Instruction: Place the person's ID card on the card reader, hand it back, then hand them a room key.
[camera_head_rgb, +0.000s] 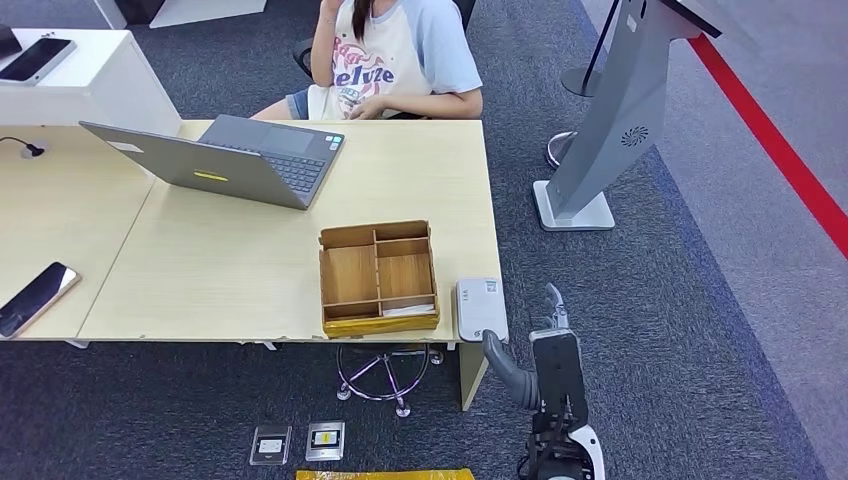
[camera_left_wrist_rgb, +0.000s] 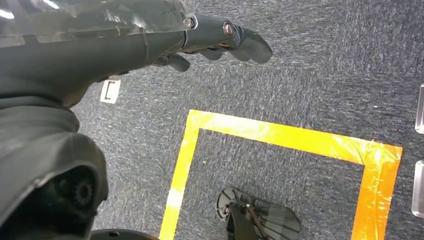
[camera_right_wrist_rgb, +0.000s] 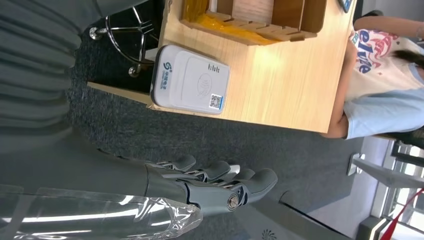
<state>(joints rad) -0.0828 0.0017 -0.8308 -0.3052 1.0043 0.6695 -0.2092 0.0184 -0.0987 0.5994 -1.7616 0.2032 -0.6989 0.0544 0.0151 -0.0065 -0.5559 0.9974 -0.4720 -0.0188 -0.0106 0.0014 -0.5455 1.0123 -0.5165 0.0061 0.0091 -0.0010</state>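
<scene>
Both hands empty, fingers loosely spread: right hand (camera_head_rgb: 545, 345) beside reader (camera_head_rgb: 481, 308) at table (camera_head_rgb: 230, 270) edge risks knocking it off.

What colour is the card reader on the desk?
White; the card reader shows best in the right wrist view.

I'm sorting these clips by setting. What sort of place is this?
Probably a mock reception or check-in desk: a white card reader at the desk's edge, a wooden organizer tray, and a person seated opposite beside a laptop.

Person's (camera_head_rgb: 390, 60) head cut off above
</scene>
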